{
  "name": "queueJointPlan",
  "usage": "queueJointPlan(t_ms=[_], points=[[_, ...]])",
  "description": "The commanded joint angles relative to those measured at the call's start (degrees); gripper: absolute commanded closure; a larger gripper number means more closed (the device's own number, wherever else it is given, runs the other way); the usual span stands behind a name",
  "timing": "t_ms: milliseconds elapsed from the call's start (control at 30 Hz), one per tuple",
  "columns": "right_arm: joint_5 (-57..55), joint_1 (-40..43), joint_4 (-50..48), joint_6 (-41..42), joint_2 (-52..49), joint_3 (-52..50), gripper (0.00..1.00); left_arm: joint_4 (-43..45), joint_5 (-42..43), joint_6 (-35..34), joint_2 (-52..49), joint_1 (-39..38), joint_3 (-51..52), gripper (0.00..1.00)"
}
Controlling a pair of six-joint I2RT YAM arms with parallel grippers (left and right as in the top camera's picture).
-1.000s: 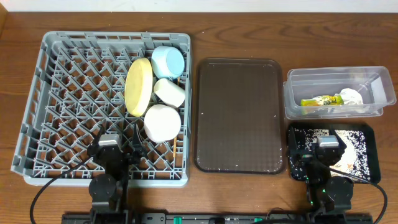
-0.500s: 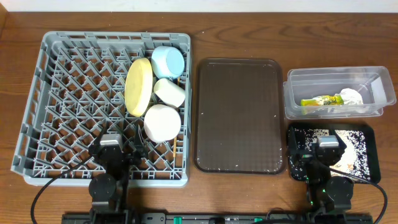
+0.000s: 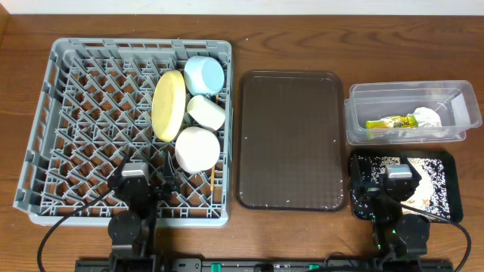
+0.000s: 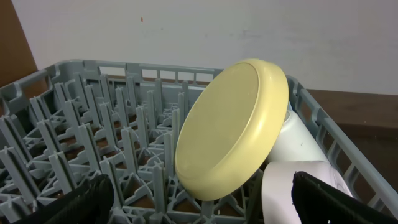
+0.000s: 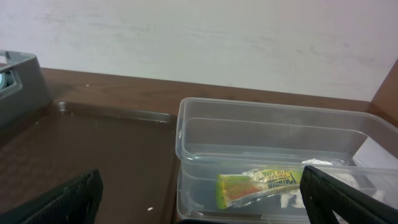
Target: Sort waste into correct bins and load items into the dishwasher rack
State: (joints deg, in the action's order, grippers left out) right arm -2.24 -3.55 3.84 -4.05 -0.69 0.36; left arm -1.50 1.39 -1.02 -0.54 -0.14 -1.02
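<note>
Plainly, left hand (image 3: 140, 181) and right hand (image 3: 397, 181) gape empty; yellow plate (image 3: 169, 106) stands on edge, long axis front-to-back in rack (image 3: 136, 47).

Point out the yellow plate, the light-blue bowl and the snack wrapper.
yellow plate (image 4: 233, 127), left wrist view, middle of its flat round face.
light-blue bowl (image 3: 204, 75), overhead view, middle of its body.
snack wrapper (image 5: 258, 185), right wrist view, middle of its yellow-green printed side.

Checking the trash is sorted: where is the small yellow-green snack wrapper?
Overhead, the small yellow-green snack wrapper lies at the right inside the clear plastic rectangular tub, beside the crumpled white paper napkin, beyond the shallow black tray.
</note>
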Motion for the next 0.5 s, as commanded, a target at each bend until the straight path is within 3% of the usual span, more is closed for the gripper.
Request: queueJointPlan(t_ms=[0,467], points=[[0.2,0.5,0.2,-0.7,0.4,-0.1,0.01,-2.5,-0.5,0.8,0.3,-0.2,0.8,0.08],[0.2,0.5,0.2,-0.7,0.4,-0.1,0.01,-2.5,-0.5,0.8,0.3,-0.2,0.8,0.07]])
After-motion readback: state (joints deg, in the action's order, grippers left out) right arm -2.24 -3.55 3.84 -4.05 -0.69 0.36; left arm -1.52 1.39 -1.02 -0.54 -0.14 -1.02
